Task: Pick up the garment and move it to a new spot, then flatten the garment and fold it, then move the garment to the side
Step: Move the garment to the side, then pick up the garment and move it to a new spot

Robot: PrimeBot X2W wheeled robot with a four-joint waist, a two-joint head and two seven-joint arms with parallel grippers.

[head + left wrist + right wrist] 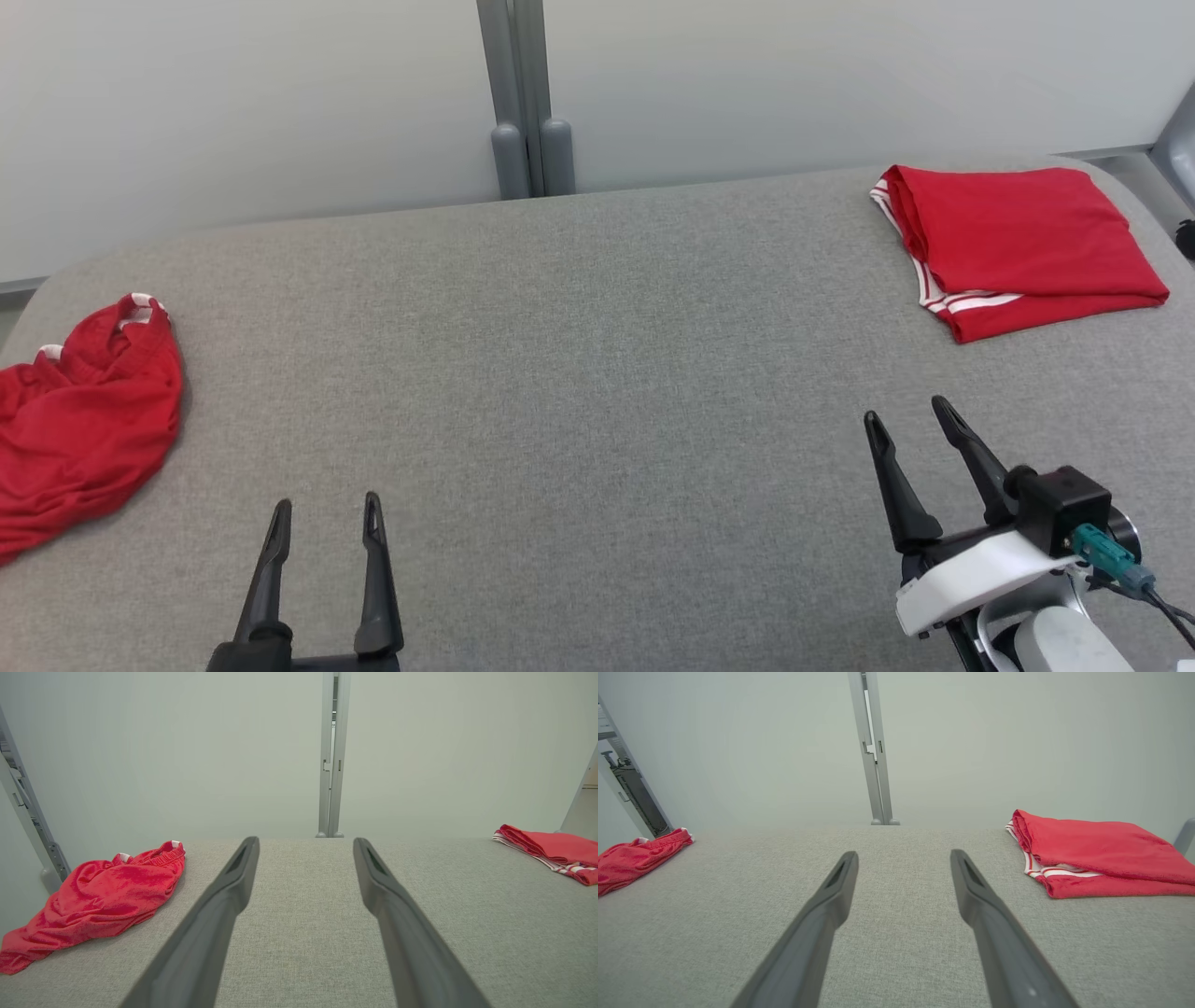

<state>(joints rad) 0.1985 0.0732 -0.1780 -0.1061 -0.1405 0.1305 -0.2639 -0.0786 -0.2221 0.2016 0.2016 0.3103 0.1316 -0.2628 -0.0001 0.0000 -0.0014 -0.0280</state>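
We see crumpled garment (89,420) off left of L gripper (327,501), nearer arm; it & R gripper (906,413) wide open, empty.

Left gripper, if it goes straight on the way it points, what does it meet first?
Left gripper looks free across the grey table; crumpled red garment lies off to its left. Probably the back wall first, depth unclear.
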